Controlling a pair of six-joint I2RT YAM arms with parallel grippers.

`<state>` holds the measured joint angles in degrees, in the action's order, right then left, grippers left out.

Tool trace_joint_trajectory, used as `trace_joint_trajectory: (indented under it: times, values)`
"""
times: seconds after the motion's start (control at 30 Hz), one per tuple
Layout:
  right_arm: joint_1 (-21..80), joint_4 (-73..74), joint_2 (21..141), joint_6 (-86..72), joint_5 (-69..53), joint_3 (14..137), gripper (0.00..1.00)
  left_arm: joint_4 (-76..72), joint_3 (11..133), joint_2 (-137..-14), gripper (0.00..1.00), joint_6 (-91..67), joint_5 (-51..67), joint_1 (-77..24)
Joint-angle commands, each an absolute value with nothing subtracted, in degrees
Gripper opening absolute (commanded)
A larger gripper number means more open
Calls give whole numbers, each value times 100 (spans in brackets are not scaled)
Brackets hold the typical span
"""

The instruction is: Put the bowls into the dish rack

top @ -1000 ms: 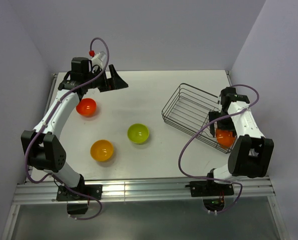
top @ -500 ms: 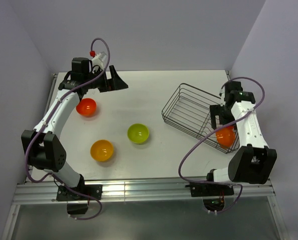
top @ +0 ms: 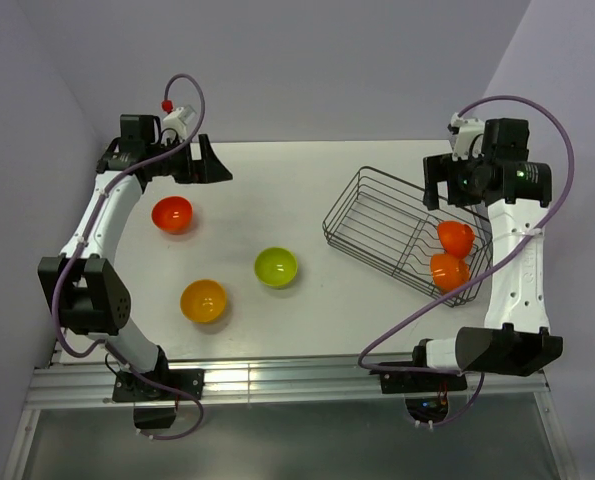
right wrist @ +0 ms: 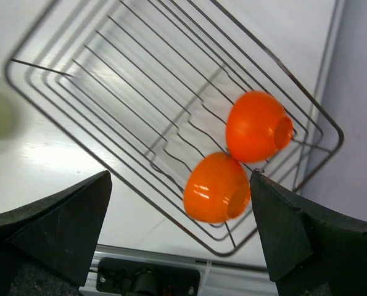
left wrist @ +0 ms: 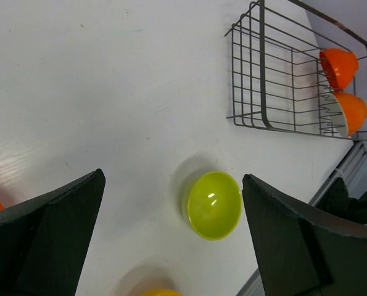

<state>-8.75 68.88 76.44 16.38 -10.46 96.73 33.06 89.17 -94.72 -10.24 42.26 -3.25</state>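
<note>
Top external view: the dish rack (top: 372, 215) sits at an angle on the right of the table (top: 307, 190). Two orange bowls (top: 455, 238) stand on edge at its near-right end, touching each other. Three bowls lie on the table, openings up and well apart from the rack. The red-orange bowl (top: 172, 213) is at the left and the yellow-orange bowl (top: 203, 300) is nearer the arm bases. The lime green bowl (top: 276, 267) lies between the yellow-orange bowl and the rack. The left gripper (top: 209, 162) hangs over the far-left part of the table, beyond the red-orange bowl. The right gripper (top: 433, 185) is raised above the far end of the rack.

Left wrist view: the fingers are spread wide with nothing between them, and the lime green bowl lies below the gap. A pale rim shows against one racked bowl; whether it is a separate bowl cannot be told.

Right wrist view: the fingers stand wide apart and empty. Below them the two racked bowls lean on their sides, touching.

Handling: the bowls are probably light, rigid and unlikely to break. The glossy wall is likely slippery. Grip at the rim, one finger inside and one outside. A grip across the round body would probably slip.
</note>
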Motion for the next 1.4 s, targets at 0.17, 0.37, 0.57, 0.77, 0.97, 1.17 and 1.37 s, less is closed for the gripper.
trace_joint_trajectory:
  times: [0.17,0.37,0.57,0.77,0.97,1.17,1.37]
  values:
    - [-826,6592,8033,1293,-2829,10555,100,4376,9290,-9527,99,780,3841,-395]
    - [-826,6390,8183,994,-3612,10398,100,4166,8412,-9448,94,1177,3560,-773]
    - [-835,6214,8060,853,-3762,9863,100,4052,7954,-9720,85,1292,3367,-1432]
    - [-826,6047,7744,791,-3744,9255,100,3885,7743,-9940,81,1468,2892,-1837]
    - [-826,6029,7726,747,-3841,9044,100,3990,7699,-10090,80,1600,3023,-1863]
    - [-826,5933,7691,607,-3718,8912,100,3438,7462,-10011,78,1213,2953,-2047]
    - [-826,5950,7664,580,-3718,8842,99,3304,7558,-10212,77,1002,2944,-2390]
